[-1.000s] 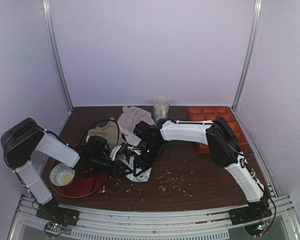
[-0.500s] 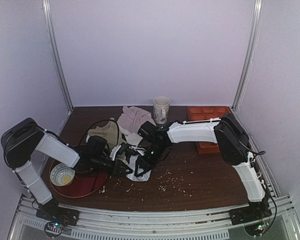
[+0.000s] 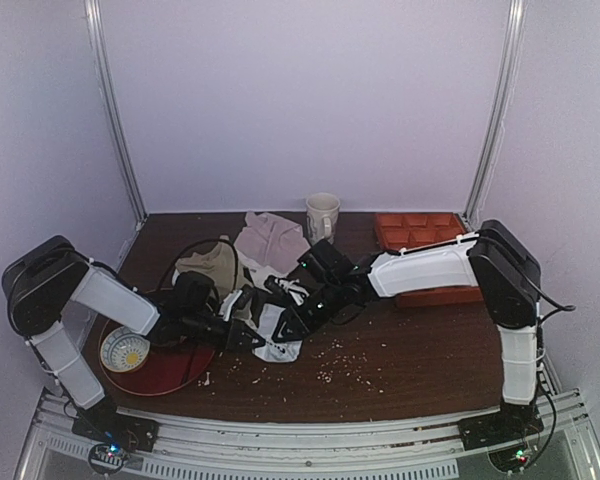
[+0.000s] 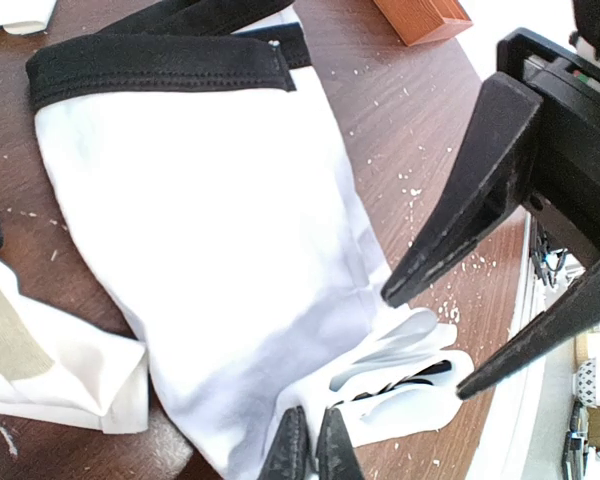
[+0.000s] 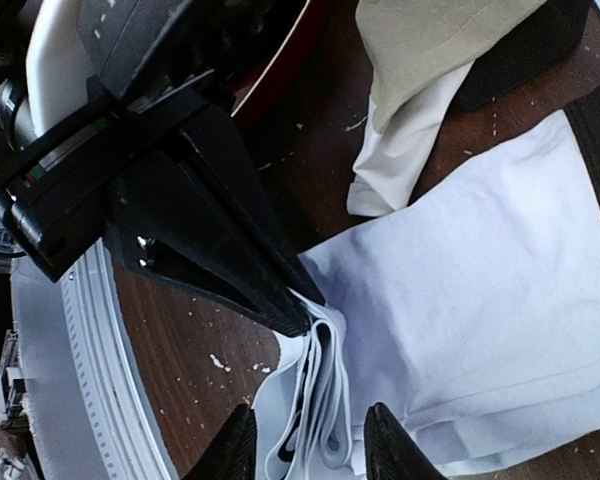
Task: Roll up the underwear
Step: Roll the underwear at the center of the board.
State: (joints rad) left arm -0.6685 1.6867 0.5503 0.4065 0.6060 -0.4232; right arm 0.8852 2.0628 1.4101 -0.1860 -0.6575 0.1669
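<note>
mid-roll. pinching rolled end of underwear point(image 4: 210, 230) at centre of table point(image 3: 410, 350) with left gripper point(image 4: 308, 445), fingers pressed together. right gripper point(image 5: 310, 445) spread astride the roll, gripping nothing. next, likely: close right on roll, turn toward black hem.

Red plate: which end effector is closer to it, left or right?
Left. The left end effector sits just beside the right rim of the plate, pinching the underwear; the right end effector is farther right.
</note>
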